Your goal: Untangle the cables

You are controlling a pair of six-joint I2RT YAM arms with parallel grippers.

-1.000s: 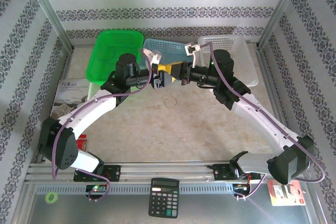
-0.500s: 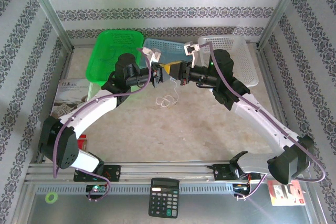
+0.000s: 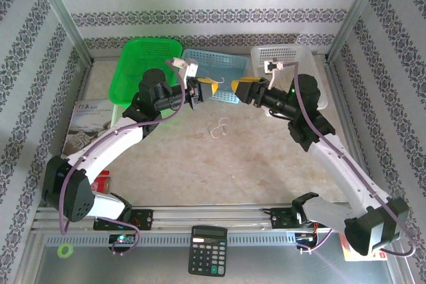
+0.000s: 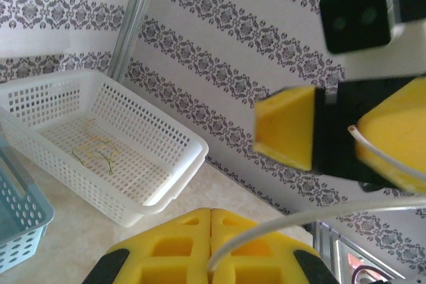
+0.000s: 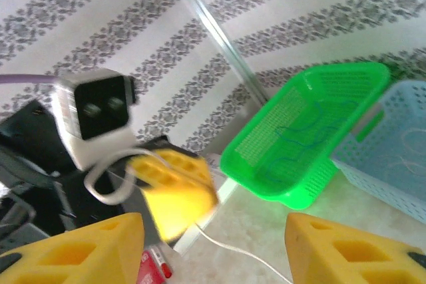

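Note:
My left gripper (image 3: 212, 89) hangs above the middle back of the table, its yellow jaws pressed together on a whitish cable (image 4: 279, 227). That cable drops from the jaws to a small loop on the tabletop (image 3: 221, 126). In the right wrist view it runs as a thin white line (image 5: 233, 247) below the left gripper (image 5: 174, 189). My right gripper (image 3: 239, 88) faces it from a short gap to the right, open with nothing between its fingers (image 5: 73, 251). Blue wires (image 5: 303, 131) lie in the green basket (image 3: 150, 64). Yellow and green wires (image 4: 96, 152) lie in the white basket (image 3: 313, 74).
A blue basket (image 3: 216, 68) stands between the green and white ones along the back wall. A booklet (image 3: 86, 116) lies at the left edge, a red marker (image 5: 156, 265) near it. A calculator (image 3: 207, 241) and a green ring (image 3: 64, 251) sit by the front rail.
My right gripper has opened, let go of the whitish cable and drawn back to the right. My left gripper has shut on the cable, which now hangs from it alone.

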